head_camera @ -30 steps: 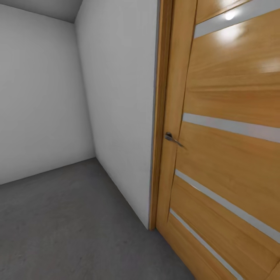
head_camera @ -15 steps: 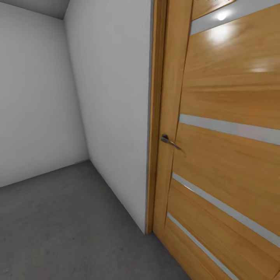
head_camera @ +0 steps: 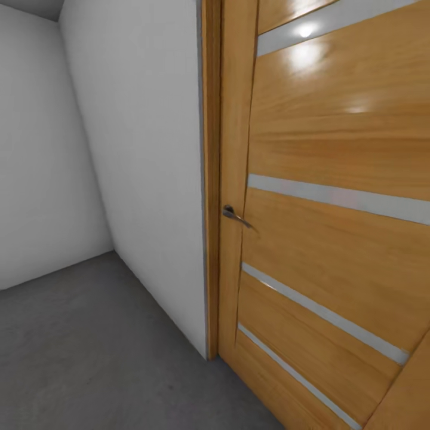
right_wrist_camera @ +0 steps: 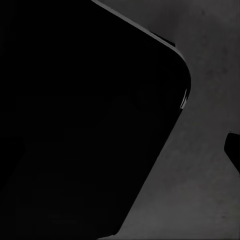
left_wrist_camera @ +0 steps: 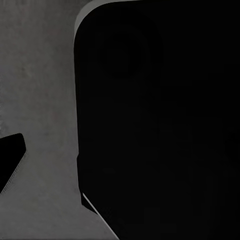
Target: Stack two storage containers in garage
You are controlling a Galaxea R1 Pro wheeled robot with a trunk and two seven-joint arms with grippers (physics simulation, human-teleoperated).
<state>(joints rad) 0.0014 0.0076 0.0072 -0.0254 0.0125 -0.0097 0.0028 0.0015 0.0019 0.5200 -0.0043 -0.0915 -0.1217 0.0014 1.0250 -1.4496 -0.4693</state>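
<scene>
The two storage containers and the living room are out of view. I am in the garage, on its dark grey concrete floor point(head_camera: 89, 352), facing a white wall corner point(head_camera: 143, 179) and a wooden door point(head_camera: 334, 239). In the left wrist view a dark rounded robot part point(left_wrist_camera: 160, 120) hangs over the grey floor point(left_wrist_camera: 40, 100), with a small black tip point(left_wrist_camera: 10, 157) at the picture's edge. The right wrist view has a similar dark bulk point(right_wrist_camera: 85, 115) over the floor point(right_wrist_camera: 200, 200) and a black tip point(right_wrist_camera: 234, 150). The frames do not tell either gripper's state.
The door is orange-brown with pale horizontal strips and a metal lever handle point(head_camera: 235, 216). Its wooden frame point(head_camera: 210, 179) meets the end of the jutting white wall. A second white wall point(head_camera: 36, 167) closes the alcove at the left, with open floor in front.
The whole head picture has shifted left: the door, handle and wall edge sit further left than a second ago, so the camera has turned right. Nothing in the room itself moved.
</scene>
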